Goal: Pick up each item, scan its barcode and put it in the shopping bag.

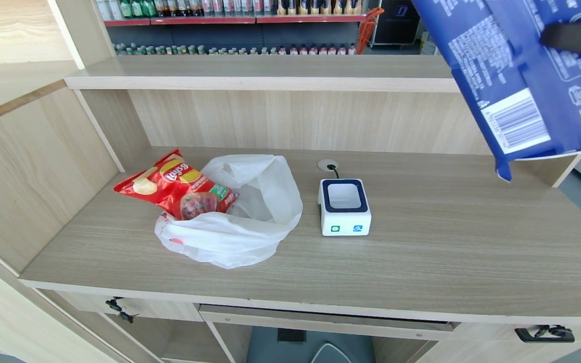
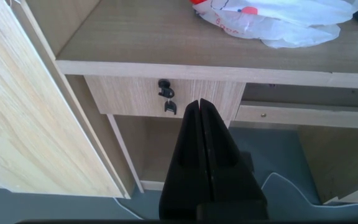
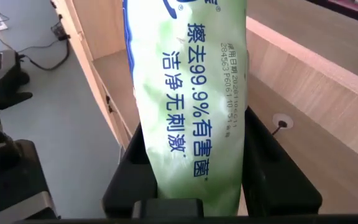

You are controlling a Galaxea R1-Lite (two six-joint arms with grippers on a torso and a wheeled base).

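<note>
We've got the blue wipes pack (image 1: 522, 75) clamped in our right gripper (image 3: 191, 155), up right of the scanner (image 1: 345, 206); our left gripper (image 2: 199, 104) has its jaws pressed together, empty.

Blue packet (image 1: 522, 75) partly off-frame

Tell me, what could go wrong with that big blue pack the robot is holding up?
The blue pack hangs high in the right gripper, far from the scanner, and its barcode is not turned toward it, so the scan might miss. Also, the chips bag sticks out of the shopping bag, so the pack could slide off onto the counter.
</note>
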